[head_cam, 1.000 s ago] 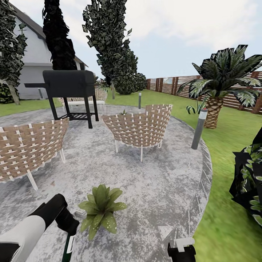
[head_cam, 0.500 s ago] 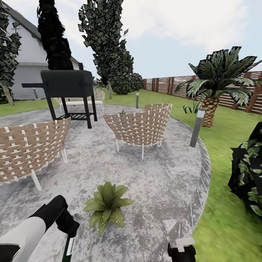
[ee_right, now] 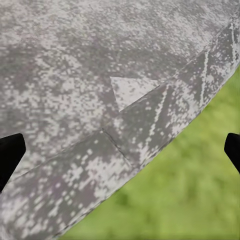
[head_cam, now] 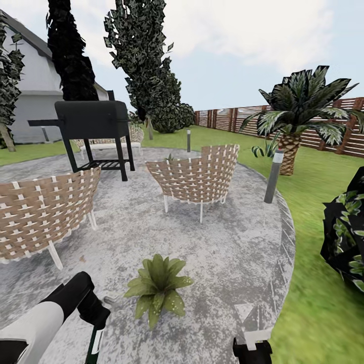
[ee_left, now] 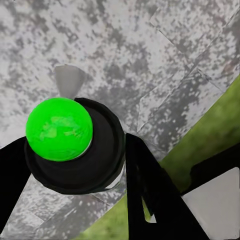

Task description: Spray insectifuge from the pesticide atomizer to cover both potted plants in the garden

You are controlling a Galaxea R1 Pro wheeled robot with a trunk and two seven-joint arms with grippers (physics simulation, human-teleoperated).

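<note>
On the stone patio [head_cam: 217, 253], seen from the head camera, the nearest potted plant [head_cam: 157, 288] sits low just in front of the robot, and I'd guess the robot is facing it so the spray can reach the leaves. Past that plant is a woven chair [head_cam: 194, 177], and a bit of green peeks over its rim, maybe the second plant, too small to tell. Beyond the chair stands a black grill [head_cam: 95, 126]; another woven chair [head_cam: 43, 212] sits left of the plant. The left tool [head_cam: 93, 316] hangs just left of the plant with the spray bottle [head_cam: 94, 345] pointing down from it, so it's carried, not aimed yet. The right tool [head_cam: 252, 349] is low, well right of the plant, probably just parked out of the way.

Left wrist camera: the left tool [ee_left: 75, 150] has its black fingers [ee_left: 150, 195] clamped on either side of the bottle [ee_left: 65, 135], whose bright green end faces the lens over patio stone and lawn edge [ee_left: 210, 135].

Right wrist camera: the right tool [ee_right: 120, 150] has its two fingertips [ee_right: 9, 152] spread wide with nothing between them, just patio and grass [ee_right: 190, 195] below.
</note>
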